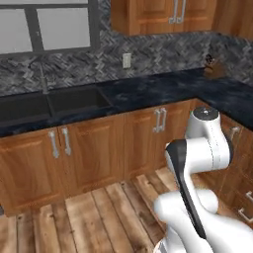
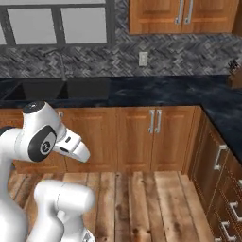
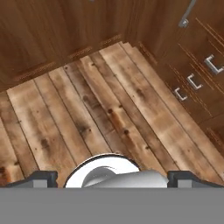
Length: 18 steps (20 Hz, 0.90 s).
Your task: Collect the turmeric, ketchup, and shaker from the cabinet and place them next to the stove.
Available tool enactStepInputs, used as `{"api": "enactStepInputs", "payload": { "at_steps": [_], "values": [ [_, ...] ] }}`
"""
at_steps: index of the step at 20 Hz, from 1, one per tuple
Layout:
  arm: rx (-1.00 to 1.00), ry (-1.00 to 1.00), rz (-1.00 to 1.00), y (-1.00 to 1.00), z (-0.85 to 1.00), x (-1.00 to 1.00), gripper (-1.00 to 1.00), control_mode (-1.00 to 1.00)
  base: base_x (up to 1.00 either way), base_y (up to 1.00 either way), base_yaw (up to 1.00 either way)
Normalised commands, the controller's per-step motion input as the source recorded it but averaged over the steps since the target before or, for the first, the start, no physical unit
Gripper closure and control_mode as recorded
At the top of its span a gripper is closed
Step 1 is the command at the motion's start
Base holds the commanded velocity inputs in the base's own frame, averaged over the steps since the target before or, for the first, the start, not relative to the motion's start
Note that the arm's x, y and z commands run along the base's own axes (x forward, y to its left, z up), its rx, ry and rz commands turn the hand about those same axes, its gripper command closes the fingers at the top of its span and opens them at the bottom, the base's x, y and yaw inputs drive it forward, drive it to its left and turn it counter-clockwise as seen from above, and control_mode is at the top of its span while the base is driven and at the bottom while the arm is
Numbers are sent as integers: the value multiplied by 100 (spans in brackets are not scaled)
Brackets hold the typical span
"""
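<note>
Floor [image 3: 109,109]: wooden planks; the hand view looks straight down on them, so the arm is folded in a travel pose, not reaching for anything.
Surface [image 1: 163,89]: dark stone top running along the wall and turning the corner at right; it carries a double sink [image 1: 49,104] under the window.
Cabinet [image 1: 163,15]: orange-brown wall unit above the surface, doors closed with silver handles; judged to be where the three items sit, so they are hidden from here.
Base cupboards [image 2: 151,137]: wooden doors and drawers with silver handles below the surface, no part of the task.
Arm [image 1: 197,163]: white, elbow high, hand pointed at the floor.
End effector [image 3: 112,179]: finger tips spread wide at the bottom of the hand view, nothing between them.
Turmeric, ketchup, shaker: cannot be placed; presumably behind the closed doors.
Stage: judged as the very start, with doors to open first.
</note>
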Motion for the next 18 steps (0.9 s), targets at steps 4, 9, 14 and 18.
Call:
{"api": "enactStepInputs", "payload": {
  "at_steps": [4, 9, 14, 18],
  "values": [
    [0, 0, 0, 0, 0, 0, -100, 100, -6, 59, 61],
    [0, 0, 0, 0, 0, 0, -100, 100, 13, 46, 55],
    [0, 0, 0, 0, 0, 0, -100, 100, 85, 5, 43],
    [0, 0, 0, 0, 0, 0, -100, 100, 100, 0, 40]
  ]
}}
